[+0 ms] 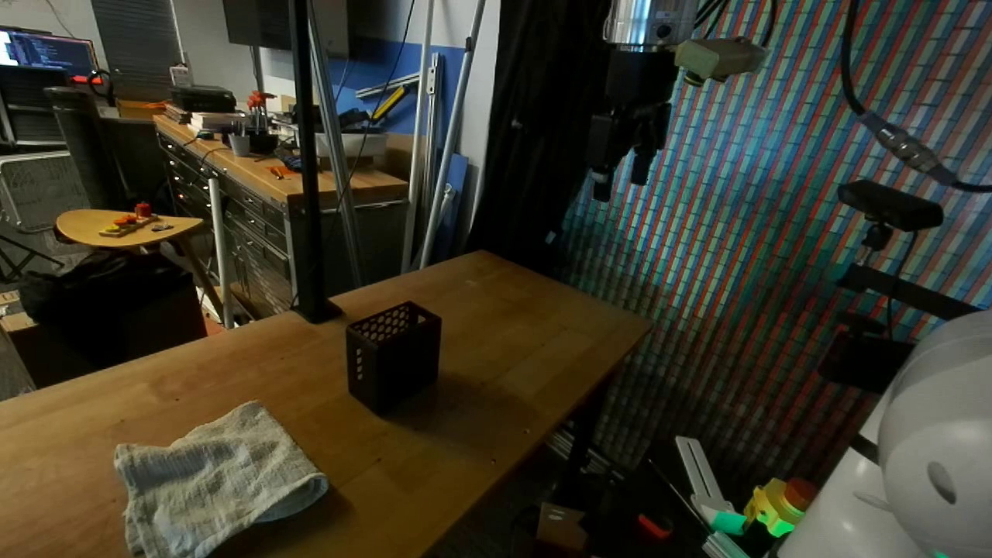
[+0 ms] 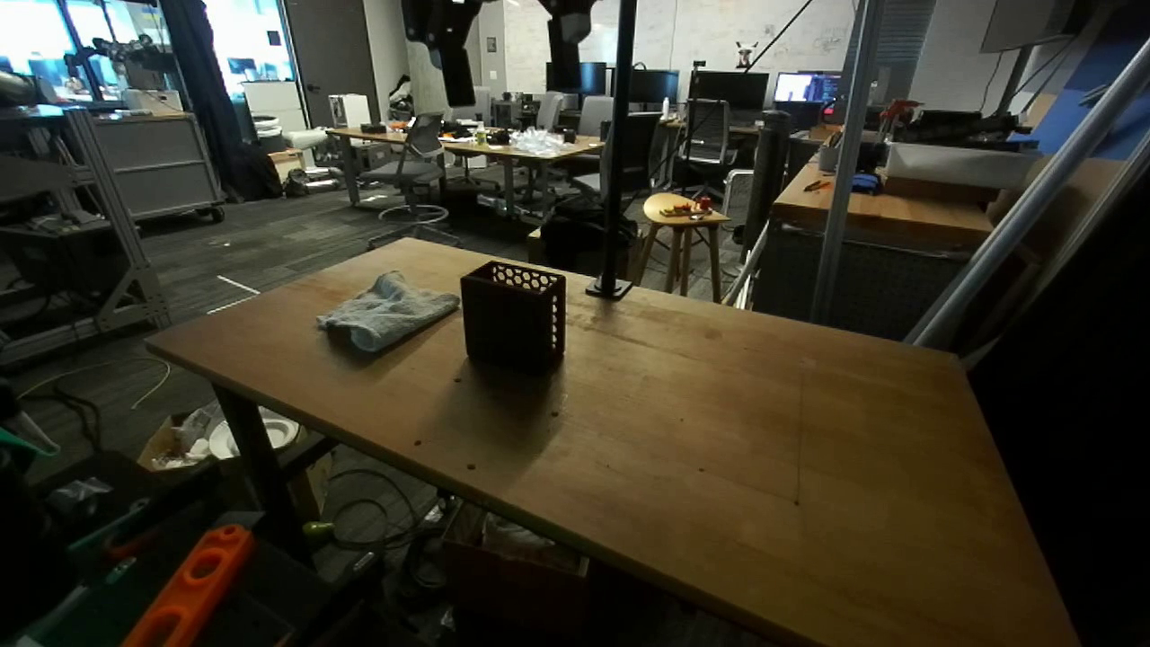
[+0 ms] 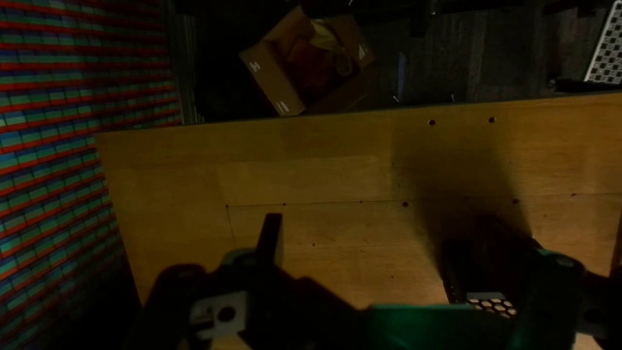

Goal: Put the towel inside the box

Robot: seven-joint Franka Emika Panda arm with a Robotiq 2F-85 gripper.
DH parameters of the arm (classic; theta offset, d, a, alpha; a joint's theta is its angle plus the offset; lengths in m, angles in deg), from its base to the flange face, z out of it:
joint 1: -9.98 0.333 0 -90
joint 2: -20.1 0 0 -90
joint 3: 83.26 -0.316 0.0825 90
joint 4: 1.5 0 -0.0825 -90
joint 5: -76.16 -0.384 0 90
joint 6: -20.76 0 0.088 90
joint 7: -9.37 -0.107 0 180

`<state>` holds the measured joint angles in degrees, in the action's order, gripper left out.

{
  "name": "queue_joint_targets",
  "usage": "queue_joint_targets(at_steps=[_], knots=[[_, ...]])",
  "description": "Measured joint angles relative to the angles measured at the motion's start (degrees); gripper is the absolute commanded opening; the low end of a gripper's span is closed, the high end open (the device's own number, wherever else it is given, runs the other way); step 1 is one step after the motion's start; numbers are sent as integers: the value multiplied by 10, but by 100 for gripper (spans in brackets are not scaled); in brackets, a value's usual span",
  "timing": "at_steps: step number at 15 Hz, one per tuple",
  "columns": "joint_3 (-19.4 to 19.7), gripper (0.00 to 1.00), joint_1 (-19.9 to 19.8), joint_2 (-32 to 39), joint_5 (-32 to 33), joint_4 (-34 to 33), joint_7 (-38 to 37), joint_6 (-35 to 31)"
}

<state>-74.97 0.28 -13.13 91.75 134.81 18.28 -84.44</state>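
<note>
The worktop (image 1: 496, 310) carries the towel (image 1: 221, 477) and the box (image 1: 403, 368). The box is dark, rectangular and open at the top; it stands upright, and hexagonal perforations show inside it in both exterior views. The towel, pale and loosely crumpled, lies on the worktop beside the box, outside it and apart from it; one edge is folded over. From where I stand, the hand (image 1: 621, 184) is raised well above the worktop and points downward. Its two fingers (image 2: 458, 76) are spread, with a visible gap between the tips in both exterior views. In the dim wrist view, one finger partly covers the box, leaving a patch of perforated wall in sight. A black post (image 1: 306, 194) rises from a base plate (image 1: 316, 311) at a long edge of the worktop, near the box. Past that edge is a wooden stool (image 1: 81, 222) with coloured pieces (image 1: 128, 225) on its seat. A cardboard carton (image 3: 269, 80) sits at a lower level, beyond the opposite long edge. A multicoloured patterned surface (image 1: 736, 194) forms the background past one end of the worktop
</note>
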Motion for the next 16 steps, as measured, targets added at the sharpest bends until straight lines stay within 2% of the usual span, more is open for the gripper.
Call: queue_joint_targets(at_steps=[8,16], knots=[[-77,100,38,66,-2,-37,-109,0],[-164,100,98,154,-6,-110,-235,-1]])
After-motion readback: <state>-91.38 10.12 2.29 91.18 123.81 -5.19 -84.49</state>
